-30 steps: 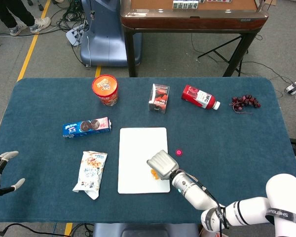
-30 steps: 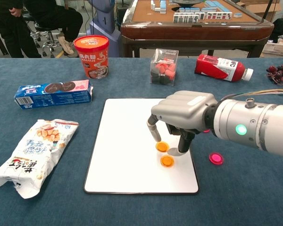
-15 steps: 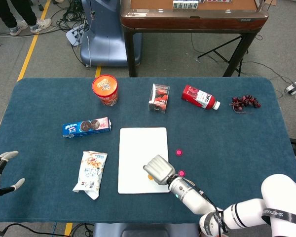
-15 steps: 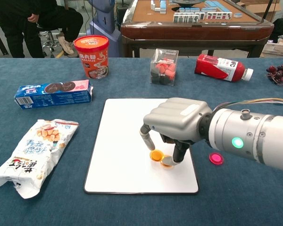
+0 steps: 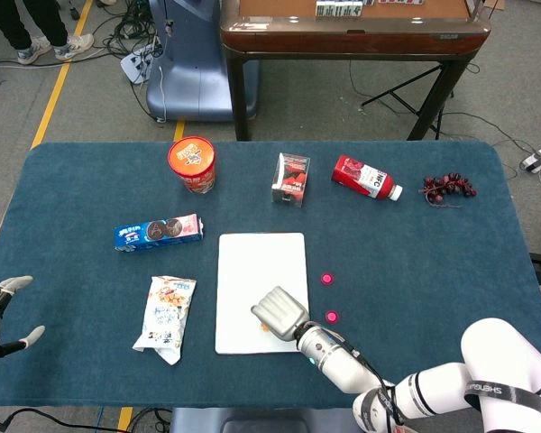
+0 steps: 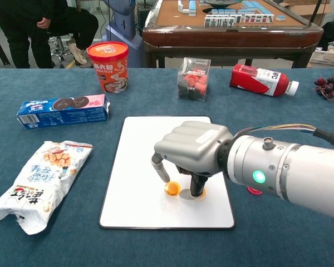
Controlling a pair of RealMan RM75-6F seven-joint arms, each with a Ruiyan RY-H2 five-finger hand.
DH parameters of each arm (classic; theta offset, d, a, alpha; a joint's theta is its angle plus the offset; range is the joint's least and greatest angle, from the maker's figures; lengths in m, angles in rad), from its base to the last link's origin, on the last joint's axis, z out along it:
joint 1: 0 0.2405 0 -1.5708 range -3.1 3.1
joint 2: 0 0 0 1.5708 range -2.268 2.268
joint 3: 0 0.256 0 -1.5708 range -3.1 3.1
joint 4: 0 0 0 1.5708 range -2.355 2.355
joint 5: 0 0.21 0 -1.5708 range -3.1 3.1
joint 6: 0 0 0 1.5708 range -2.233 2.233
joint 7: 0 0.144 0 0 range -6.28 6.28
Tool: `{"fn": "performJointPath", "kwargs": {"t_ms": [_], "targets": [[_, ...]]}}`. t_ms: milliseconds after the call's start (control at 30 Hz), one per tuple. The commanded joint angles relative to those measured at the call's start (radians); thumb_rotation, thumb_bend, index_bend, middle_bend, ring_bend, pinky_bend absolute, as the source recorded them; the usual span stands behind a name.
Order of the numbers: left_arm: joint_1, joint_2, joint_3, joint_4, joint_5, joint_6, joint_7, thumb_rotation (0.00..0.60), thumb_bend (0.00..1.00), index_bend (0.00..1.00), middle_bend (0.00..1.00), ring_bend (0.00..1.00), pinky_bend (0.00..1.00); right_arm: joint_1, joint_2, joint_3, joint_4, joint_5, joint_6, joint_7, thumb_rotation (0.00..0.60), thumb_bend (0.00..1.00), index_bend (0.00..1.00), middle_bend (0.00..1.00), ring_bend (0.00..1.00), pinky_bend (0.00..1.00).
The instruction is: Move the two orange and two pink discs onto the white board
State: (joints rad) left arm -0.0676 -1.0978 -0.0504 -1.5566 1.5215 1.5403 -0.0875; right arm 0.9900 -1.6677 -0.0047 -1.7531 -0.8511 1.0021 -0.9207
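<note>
- board [image 6: 145,161] lies mid-table, with two discs [image 6: 172,188] on its near right part under the right hand [image 6: 192,151]
- two more discs [image 5: 326,279] lie on the cloth right of the board
- snack bag [image 6: 39,181] lies left of the board, biscuit box [image 6: 63,110] behind the bag

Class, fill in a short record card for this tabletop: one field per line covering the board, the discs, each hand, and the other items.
Board: white board, flat on the blue table
Orange discs: one orange disc on the board at the right hand's fingertips; a second mostly hidden under the hand
Pink discs: two pink discs on the cloth, right of the board
Right hand: right hand over the board's near right part, fingers down around the orange disc
Left hand: left hand at the table's left edge, holding nothing
Others: noodle cup, cookie box, snack bag, red bottle, grapes
</note>
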Motion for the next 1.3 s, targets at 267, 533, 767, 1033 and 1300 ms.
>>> {"fn": "performJointPath", "kwargs": {"t_ms": [267, 533, 767, 1033, 1300], "targets": [[0.001, 0.001, 0.000, -0.002, 0.001, 0.001, 0.001, 0.600, 0.07, 0.28, 0.26, 0.31, 0.53, -0.001, -0.010, 0.011, 0.019, -0.015, -0.001, 0.025, 0.600, 0.09, 0.37, 1.00, 1.00, 1.00], [0.001, 0.002, 0.000, 0.000, 0.000, 0.001, -0.004, 0.600, 0.07, 0.28, 0.26, 0.31, 0.53, -0.017, 0.031, 0.000, -0.020, -0.042, 0.035, 0.017, 0.600, 0.19, 0.37, 1.00, 1.00, 1.00], [0.001, 0.001, -0.001, -0.002, -0.002, 0.001, 0.002, 0.600, 0.07, 0.28, 0.26, 0.31, 0.53, -0.046, 0.132, -0.022, -0.096, -0.044, 0.104, -0.024, 0.600, 0.24, 0.37, 1.00, 1.00, 1.00], [-0.001, -0.004, 0.002, -0.004, 0.003, -0.002, 0.018, 0.600, 0.07, 0.28, 0.26, 0.31, 0.53, -0.102, 0.225, -0.063, -0.129, -0.049, 0.148, -0.012, 0.600, 0.24, 0.37, 1.00, 1.00, 1.00], [-0.001, -0.005, 0.003, -0.006, 0.004, -0.002, 0.026, 0.600, 0.07, 0.28, 0.26, 0.31, 0.53, -0.160, 0.270, -0.108, -0.110, -0.080, 0.140, 0.043, 0.600, 0.24, 0.38, 1.00, 1.00, 1.00]]}}
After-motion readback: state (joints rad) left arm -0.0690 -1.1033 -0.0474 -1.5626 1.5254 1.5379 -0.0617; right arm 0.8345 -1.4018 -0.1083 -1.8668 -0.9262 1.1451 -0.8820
